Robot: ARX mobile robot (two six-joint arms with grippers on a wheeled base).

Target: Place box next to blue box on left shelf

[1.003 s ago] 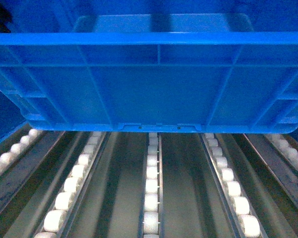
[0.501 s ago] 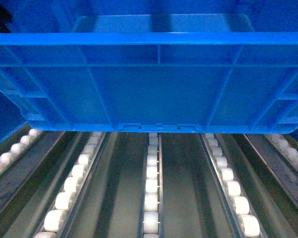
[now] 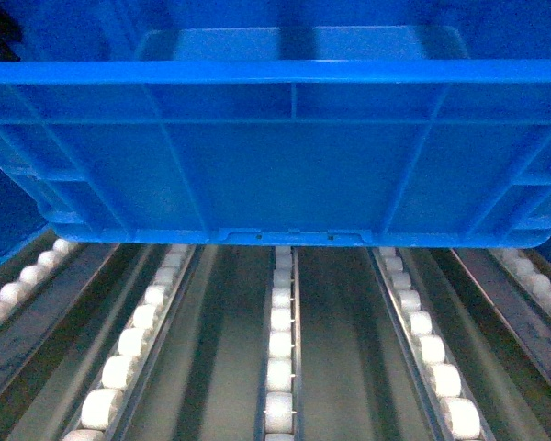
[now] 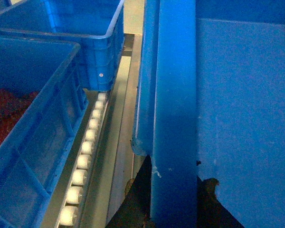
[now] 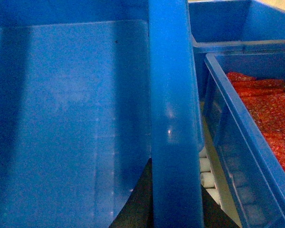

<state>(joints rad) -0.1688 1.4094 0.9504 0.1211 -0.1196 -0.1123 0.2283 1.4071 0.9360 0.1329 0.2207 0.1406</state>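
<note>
Nothing has changed in the last second: the box is in the same place over the left shelf, its bottom edge above the white rollers, so placing seems paused or nearly finished. Neighbour crates stand close on both sides. Both pincers are closed on the box's side walls.

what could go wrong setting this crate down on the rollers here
The box hangs above the left shelf, whose white wheels could let it roll once released. Neighbouring crates sit close on both sides, one in the left wrist view, one in the right, so its rim may catch them.
</note>
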